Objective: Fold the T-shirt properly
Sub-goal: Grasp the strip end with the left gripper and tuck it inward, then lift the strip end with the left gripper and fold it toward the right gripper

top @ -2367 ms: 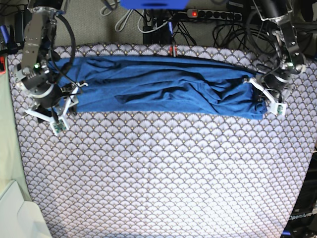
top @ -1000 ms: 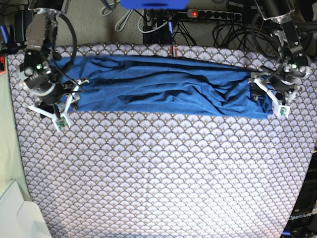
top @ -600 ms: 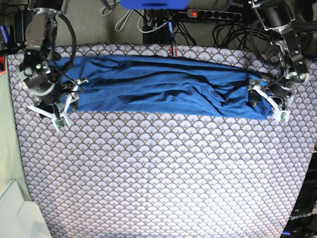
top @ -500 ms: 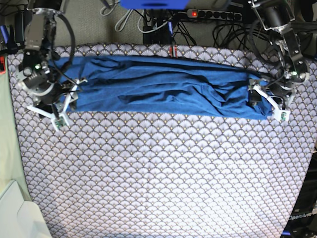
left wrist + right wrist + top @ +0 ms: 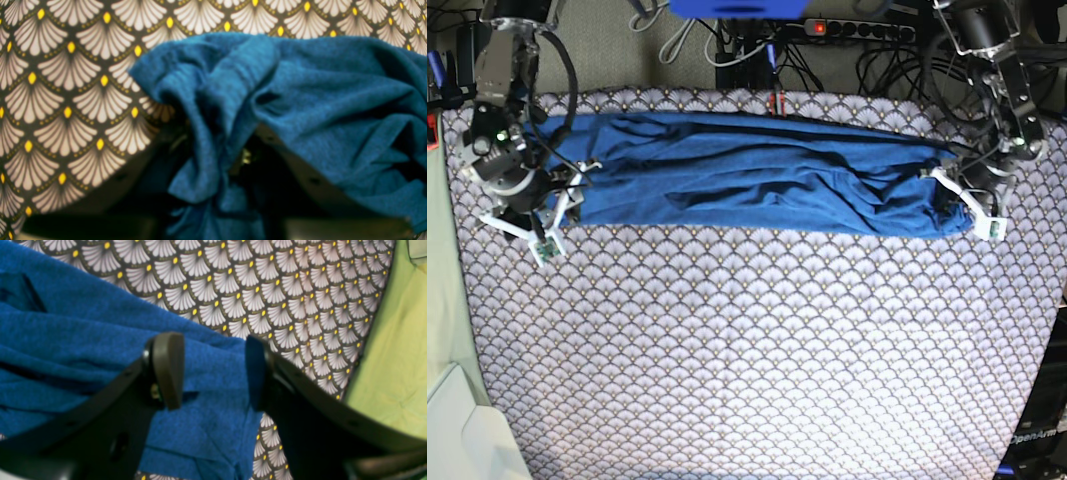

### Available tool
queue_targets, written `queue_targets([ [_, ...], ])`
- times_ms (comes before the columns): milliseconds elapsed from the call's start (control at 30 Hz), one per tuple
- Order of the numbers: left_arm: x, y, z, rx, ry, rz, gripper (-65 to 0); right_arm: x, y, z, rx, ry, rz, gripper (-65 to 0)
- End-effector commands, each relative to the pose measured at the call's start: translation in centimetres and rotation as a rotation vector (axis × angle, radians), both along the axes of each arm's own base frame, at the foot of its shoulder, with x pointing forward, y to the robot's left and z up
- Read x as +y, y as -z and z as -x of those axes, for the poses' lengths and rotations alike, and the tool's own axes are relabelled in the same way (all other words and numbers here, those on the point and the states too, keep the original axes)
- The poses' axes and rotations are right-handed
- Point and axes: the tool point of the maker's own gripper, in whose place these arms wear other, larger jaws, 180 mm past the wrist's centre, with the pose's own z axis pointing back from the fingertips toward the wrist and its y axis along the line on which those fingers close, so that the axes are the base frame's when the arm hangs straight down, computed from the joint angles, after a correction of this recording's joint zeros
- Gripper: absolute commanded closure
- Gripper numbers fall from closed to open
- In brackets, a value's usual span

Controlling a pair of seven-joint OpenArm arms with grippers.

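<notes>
A scallop-patterned cloth (image 5: pixel 757 340) covered the table, and the T-shirt (image 5: pixel 747 185) lay across its far part as a long blue band running left to right, creased along its length. At the band's left end the right gripper (image 5: pixel 213 370) stood with its jaws spread apart, well above the shirt's edge, with no cloth between the two fingers (image 5: pixel 166 368). At the right end the left gripper (image 5: pixel 962 205) was over the bunched corner of the shirt; blue folds draped over its jaws in the wrist view, so whether they were clenched on it could not be told.
</notes>
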Motion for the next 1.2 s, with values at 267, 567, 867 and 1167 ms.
queue_targets([
  [267, 0.7, -1.7, -0.5, -0.013, 0.004, -0.075, -0.3, 0.1, -1.2, -0.8, -0.047, -0.009, -0.004, -30.2],
  [567, -2.0, -6.3, -2.0, -0.119, 0.034, -0.192, -0.4, 0.1, -1.2, -0.8, -0.047, -0.009, -0.005, -30.2],
  [867, -11.9, -6.9, -1.8, -0.086, 0.229, -0.394, -0.4, 0.2, -1.2, -0.8, -0.049, -0.009, -0.005, -30.2],
  [1167, -19.5, -7.6, -0.4, -0.124, 0.336, -0.529, -0.4, 0.2, -1.2, -0.8, -0.049, -0.009, -0.006, -30.2],
])
